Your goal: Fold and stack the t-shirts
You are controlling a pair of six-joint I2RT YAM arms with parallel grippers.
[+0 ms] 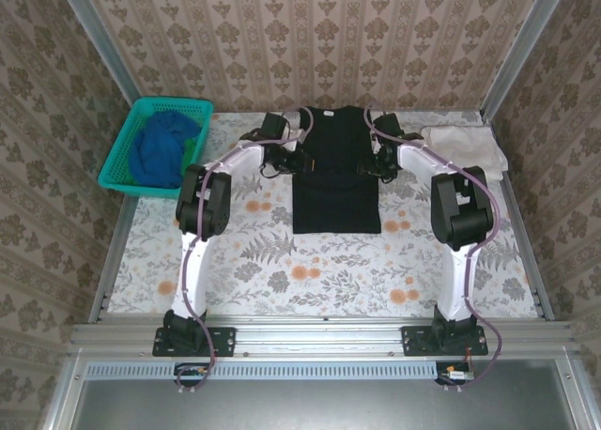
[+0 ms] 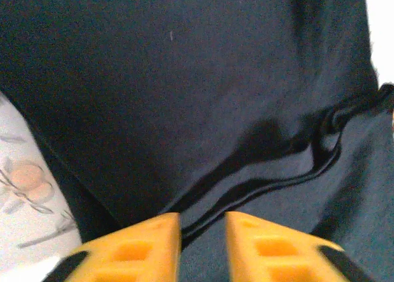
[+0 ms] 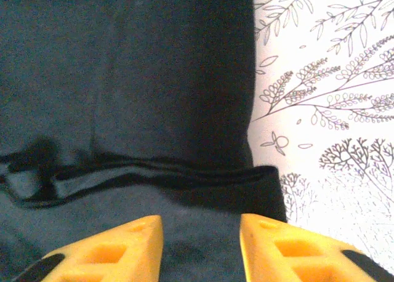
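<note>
The black t-shirt lies flat in the middle of the table as a long narrow rectangle, sides folded in and collar at the far end. My left gripper hovers at its left edge and my right gripper at its right edge. In the left wrist view the left gripper stands a little open over a raised fold of the black t-shirt. In the right wrist view the right gripper stands wider open above the black t-shirt, just short of a folded hem. A blue t-shirt is bunched in the basket. A pale white-pink t-shirt lies at the back right.
The teal mesh basket sits at the back left corner. Patterned walls close in the back and both sides. The floral tablecloth runs bare from the black shirt's near edge to the arm bases.
</note>
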